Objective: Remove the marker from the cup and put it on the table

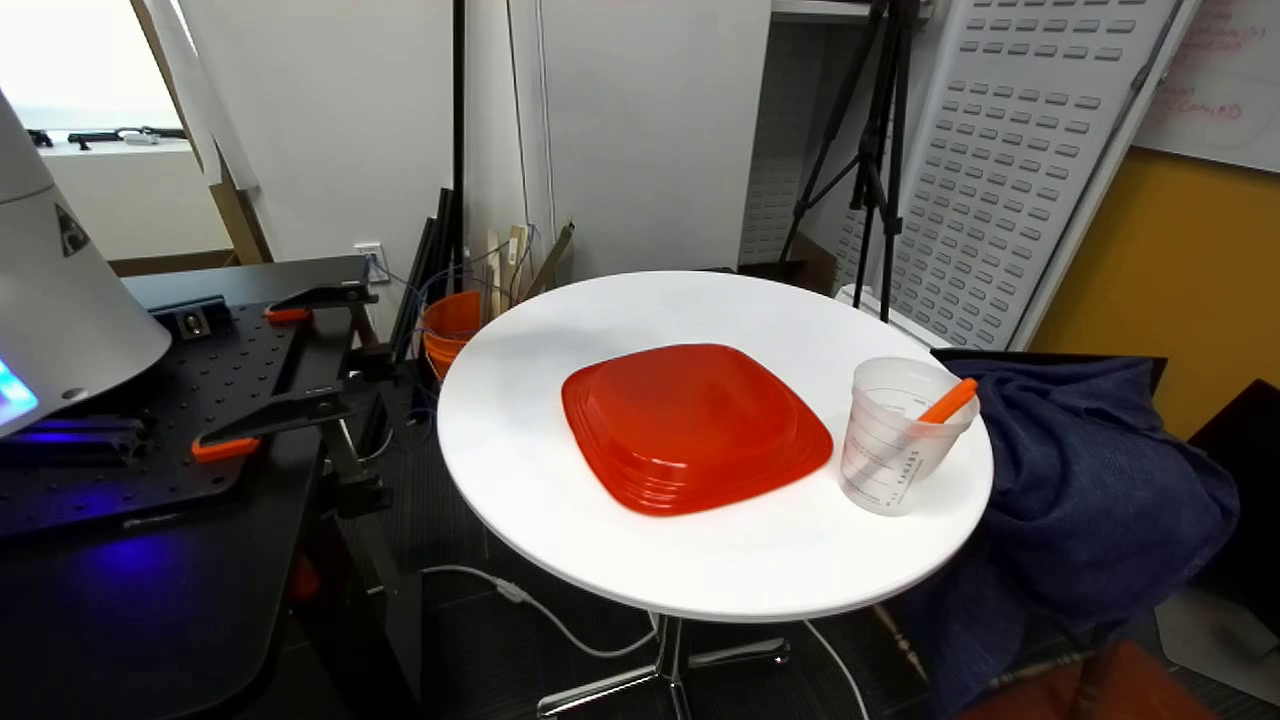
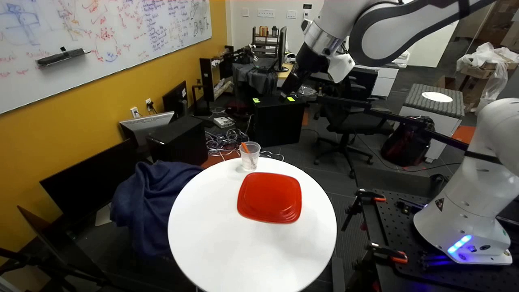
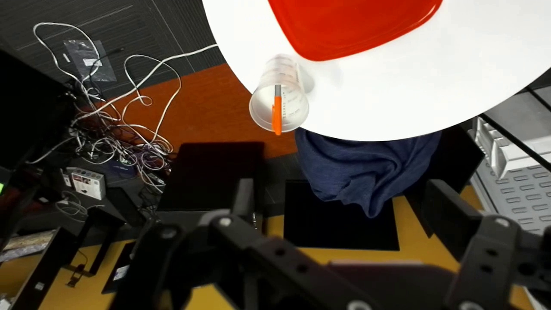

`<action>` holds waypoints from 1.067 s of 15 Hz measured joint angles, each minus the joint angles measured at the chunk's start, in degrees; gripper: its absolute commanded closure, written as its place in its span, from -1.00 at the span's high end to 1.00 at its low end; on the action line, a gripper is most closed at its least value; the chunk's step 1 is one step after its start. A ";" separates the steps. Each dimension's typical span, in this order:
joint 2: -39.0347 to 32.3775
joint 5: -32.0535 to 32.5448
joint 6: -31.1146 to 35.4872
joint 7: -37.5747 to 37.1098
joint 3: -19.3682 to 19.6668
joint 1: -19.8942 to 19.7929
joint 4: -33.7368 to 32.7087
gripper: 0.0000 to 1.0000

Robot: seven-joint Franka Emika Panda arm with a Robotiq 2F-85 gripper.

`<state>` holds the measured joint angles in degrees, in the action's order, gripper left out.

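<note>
1. Gripper (image 3: 344, 193): fingers (image 3: 452, 211) spread wide, released.
2. Marker (image 3: 277, 115) leans in the cup (image 3: 290, 82), orange end up at the rim. We see both up-frame of the fingers in the wrist view, well apart from them.
3. Cup stands upright on the table (image 3: 409, 99), just beside the red plate (image 3: 357, 26).
4. Wrist view crops plate and table. In an exterior view we can't tell the finger gap on the dark gripper (image 2: 284, 91).
5. Wrist view gives us the marker's grey part clearly; both exterior views blur it through the cup wall.
</note>
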<state>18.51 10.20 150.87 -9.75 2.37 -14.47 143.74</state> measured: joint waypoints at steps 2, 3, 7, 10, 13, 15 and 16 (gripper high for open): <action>-1.83 1.06 1.75 -0.92 0.23 -0.81 -0.13 1.00; -2.78 1.46 2.36 -1.13 0.39 -1.15 -0.28 1.00; -6.69 3.49 4.42 -2.40 1.00 -2.44 -1.20 1.00; -9.85 4.54 6.26 -2.64 2.43 -2.53 -2.17 1.00; -13.10 4.82 8.57 -2.64 3.88 -2.52 -3.15 1.00; -15.28 4.83 8.86 -2.64 4.72 -2.46 -4.18 1.00; -16.34 4.83 8.87 -2.64 5.09 -2.40 -4.77 1.00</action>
<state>2.18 15.04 159.74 -12.38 7.46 -16.87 138.96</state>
